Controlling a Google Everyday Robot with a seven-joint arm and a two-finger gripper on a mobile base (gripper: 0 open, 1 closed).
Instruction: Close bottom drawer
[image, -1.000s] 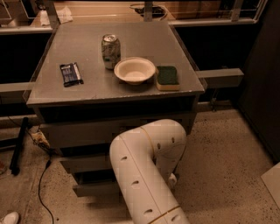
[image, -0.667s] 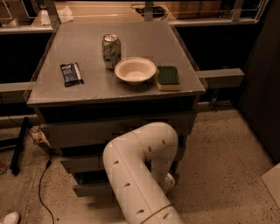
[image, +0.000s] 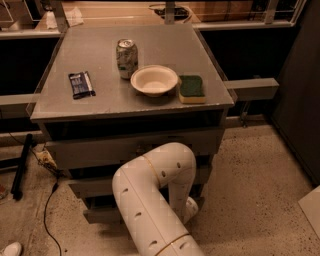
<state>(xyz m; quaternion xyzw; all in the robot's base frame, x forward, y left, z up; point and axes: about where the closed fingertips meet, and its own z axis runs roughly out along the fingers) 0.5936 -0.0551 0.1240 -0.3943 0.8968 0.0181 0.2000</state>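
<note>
The grey cabinet (image: 130, 117) has three drawers, each a little pulled out. The bottom drawer (image: 102, 215) is the lowest and narrowest. Only the left part of its flat grey front shows, with a dark gap above it. My white arm (image: 155, 190) bends down in front of the cabinet and covers the drawer's middle, knob and right side. A rounded white wrist part (image: 192, 206) shows low by the drawer's right end. My gripper is hidden behind the arm, down at the level of the bottom drawer.
On the cabinet top stand a soda can (image: 126, 58), a white bowl (image: 154, 80), a green sponge (image: 191, 88) and a dark snack packet (image: 81, 84). A black cable (image: 47, 210) and a black bar (image: 21, 167) lie on the floor at the left. Speckled floor (image: 250, 200) lies to the right.
My arm's elbow has swung a little to the left in front of the drawers. The bottom drawer's visible front has not clearly moved.
</note>
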